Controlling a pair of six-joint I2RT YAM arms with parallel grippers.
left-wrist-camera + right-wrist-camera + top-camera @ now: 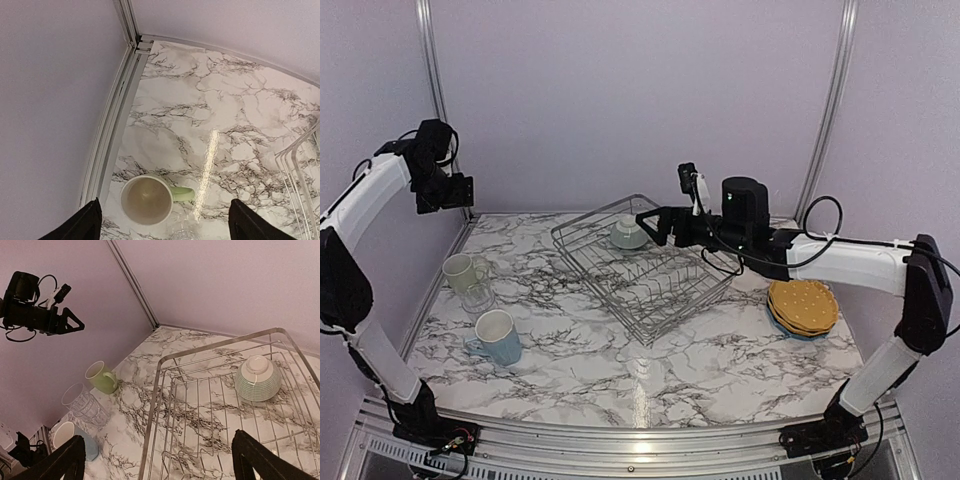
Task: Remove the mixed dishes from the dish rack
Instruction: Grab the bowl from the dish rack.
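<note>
The dish rack [665, 300] sits mid-table with a pale green bowl [629, 235] upside down in its far corner. My right gripper [655, 225] hovers open over the rack [156, 390], with the bowl [257, 379] ahead of it. My left gripper [445, 190] is raised high at the far left, open and empty. Far below it stands the pale green cup [148, 199]. The cup [462, 271], a clear glass [478, 297] and a light blue mug [497, 337] stand on the left. Yellow-orange plates [803, 305] are stacked on a blue plate [807, 335] at the right.
A metal frame rail [112, 145] runs along the table's left edge, close to the cup. Purple walls close the back and sides. The rack's corner [295, 170] shows at the right of the left wrist view.
</note>
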